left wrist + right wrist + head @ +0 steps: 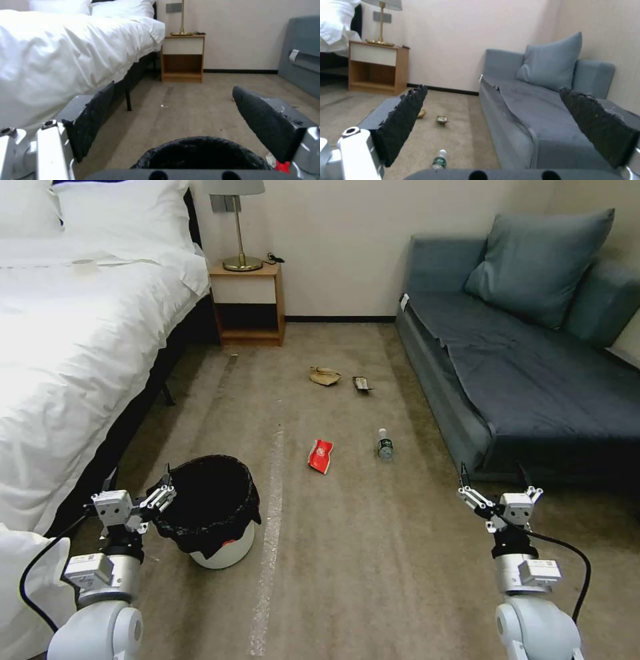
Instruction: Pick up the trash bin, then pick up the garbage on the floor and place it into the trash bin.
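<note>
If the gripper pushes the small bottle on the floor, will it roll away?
Probably. The bottle lies on its side on the carpet, so a sideways nudge would likely roll it. It looks small and clear, probably light, and its smooth round body may slip between pads.

One trash bin (212,511) stands on the floor at 7 o'clock. Four pieces of garbage lie ahead: one red snack packet (321,455) centrally, one clear bottle (385,444) at 3 o'clock of it, one crumpled tan paper (325,375) and one dark wrapper (362,383) toward 12 o'clock.
</note>
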Controlling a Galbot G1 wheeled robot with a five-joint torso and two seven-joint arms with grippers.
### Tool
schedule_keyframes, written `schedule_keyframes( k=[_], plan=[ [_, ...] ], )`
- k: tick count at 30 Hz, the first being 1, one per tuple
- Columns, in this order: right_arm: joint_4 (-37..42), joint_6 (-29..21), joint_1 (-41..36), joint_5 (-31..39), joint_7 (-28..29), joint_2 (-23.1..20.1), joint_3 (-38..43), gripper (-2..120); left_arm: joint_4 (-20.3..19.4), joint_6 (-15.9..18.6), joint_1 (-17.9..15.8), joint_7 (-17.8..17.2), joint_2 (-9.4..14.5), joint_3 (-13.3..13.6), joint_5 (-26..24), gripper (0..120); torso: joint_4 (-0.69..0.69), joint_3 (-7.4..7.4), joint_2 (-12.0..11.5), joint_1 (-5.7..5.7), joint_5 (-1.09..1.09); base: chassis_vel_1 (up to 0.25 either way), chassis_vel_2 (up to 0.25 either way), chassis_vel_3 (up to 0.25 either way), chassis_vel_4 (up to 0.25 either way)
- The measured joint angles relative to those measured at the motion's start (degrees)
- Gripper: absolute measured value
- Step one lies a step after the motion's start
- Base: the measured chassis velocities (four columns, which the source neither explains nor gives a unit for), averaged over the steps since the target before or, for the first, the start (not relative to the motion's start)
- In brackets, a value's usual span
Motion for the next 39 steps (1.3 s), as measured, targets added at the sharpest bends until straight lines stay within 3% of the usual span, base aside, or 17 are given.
schedule_keyframes(
  k=[31,35,37,38,39],
  plan=[
    [-0.04,-0.48,0.33,1.07,0.28,-0.36,0.64,100,0.24,0.82,-0.20,-0.02,-0.37,-0.01,-0.12,91,0.00,0.00,0.00,0.00,0.00,0.000,0.000,0.000,0.000],
    [0.05,-0.47,0.14,1.12,0.26,-0.20,0.59,100,0.34,3.45,-0.09,-2.79,-0.48,0.19,-0.92,91,0.00,0.00,0.00,0.00,0.01,0.000,0.000,0.000,0.000],
    [0.21,-0.45,-0.09,1.19,0.23,-0.01,0.47,100,0.67,8.39,-0.57,-9.71,-0.73,0.73,-3.30,92,0.00,0.00,0.00,0.00,0.00,0.000,0.000,0.000,0.000],
    [0.21,-0.45,-0.09,1.19,0.23,-0.01,0.47,100,0.67,8.39,-0.57,-9.71,-0.73,0.73,-3.30,92,0.00,0.00,0.00,0.00,0.00,0.000,0.000,0.000,0.000],
    [0.21,-0.35,-0.14,1.19,0.20,0.08,0.48,100,1.24,11.01,-1.33,-14.54,-0.74,0.98,-6.23,93,0.00,0.00,0.00,0.00,0.00,0.000,0.000,0.000,0.000]
  ],
)
